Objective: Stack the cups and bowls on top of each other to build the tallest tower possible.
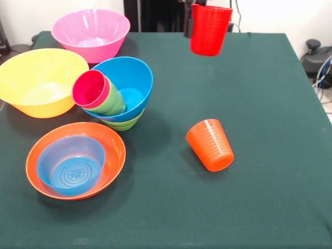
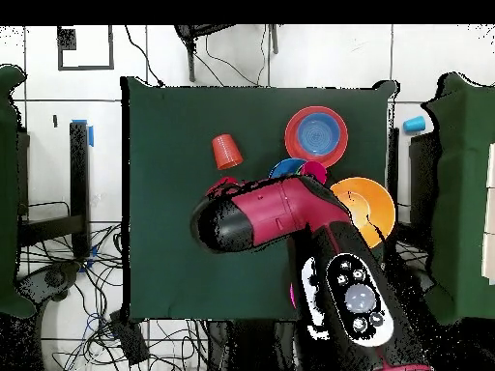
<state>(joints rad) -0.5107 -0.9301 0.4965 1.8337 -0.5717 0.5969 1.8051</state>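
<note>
My gripper (image 1: 209, 8) is at the top edge of the front view, shut on the red cup (image 1: 210, 31), which hangs upright, well above the table. The orange cup (image 1: 210, 145) lies on its side mid-table; it also shows in the overhead view (image 2: 226, 152). The magenta-pink cup (image 1: 89, 88) is nested in the light green cup (image 1: 115, 101), and both lie tilted inside the wide blue bowl (image 1: 136, 75). That bowl rests tilted on the small green bowl (image 1: 123, 123). In the overhead view the arm (image 2: 276, 214) hides the gripper.
The shallow orange-red bowl (image 1: 113, 148) holds the small translucent blue bowl (image 1: 71, 166) at the front left. The big yellow-orange bowl (image 1: 41, 80) and the big pink bowl (image 1: 91, 32) stand at the left and back left. Cables lie beyond the table's right edge.
</note>
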